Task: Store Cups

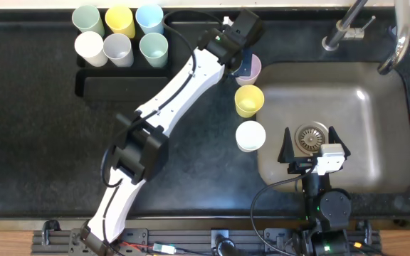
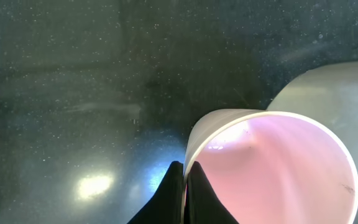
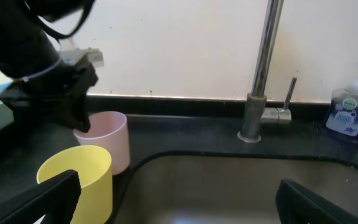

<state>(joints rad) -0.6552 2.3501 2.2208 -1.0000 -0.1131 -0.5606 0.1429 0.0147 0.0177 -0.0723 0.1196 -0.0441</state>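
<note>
On the counter point(image 1: 34, 142), hard by the sink point(image 1: 376, 142), the left claw point(image 2: 184, 167) pinches the pink cup point(image 2: 272, 168) by its rim (one thin wall only). Lift crooked and it may slip, or knock the yellow cup point(image 1: 249, 100) just beside it. The right claw point(image 1: 310, 140) hangs spread over the sink.

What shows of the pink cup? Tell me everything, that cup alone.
The pink cup is a plain, glossy, plastic-looking tumbler, open end up and empty. It stands upright on the dark counter by the edge of the sink, near the yellow cup. The left gripper is shut on its rim.
</note>
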